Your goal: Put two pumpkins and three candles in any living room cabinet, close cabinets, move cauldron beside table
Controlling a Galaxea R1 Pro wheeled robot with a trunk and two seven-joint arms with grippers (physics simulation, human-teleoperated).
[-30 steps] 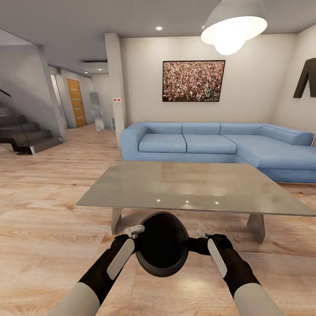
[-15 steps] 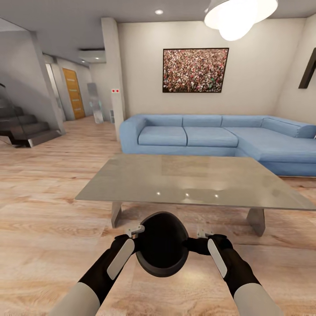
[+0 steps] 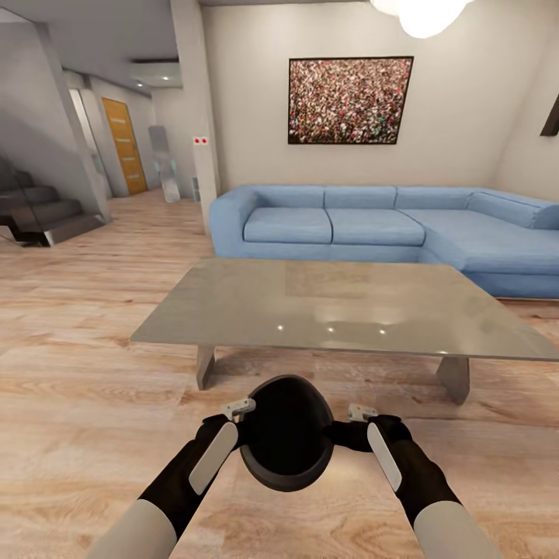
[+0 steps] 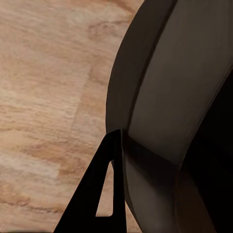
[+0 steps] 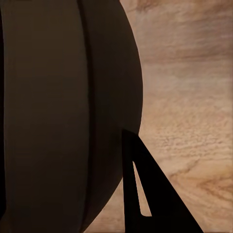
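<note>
Floorboards (image 3: 70,365) of light wood run through the room, and on them stands the blue corner sofa (image 3: 373,229) against the far wall, beyond the table (image 3: 334,307). That table, low with a glossy grey top and angled slab legs, sits between the sofa and the robot. A framed picture (image 3: 349,99) hangs on the wall above the sofa, and dark stairs (image 3: 39,217) rise well off to the table's left side, near an orange door (image 3: 124,145). Just short of the table's near edge, the black cauldron (image 3: 286,441) is held up off the floor between both arms (its wide mouth tipped toward the camera). The left gripper (image 3: 237,409) and the right gripper (image 3: 359,413) each close on the cauldron's rim from opposite sides. In each wrist view one dark finger (image 4: 99,194) (image 5: 145,189) lies against the pot's curved wall, floorboards behind it.
</note>
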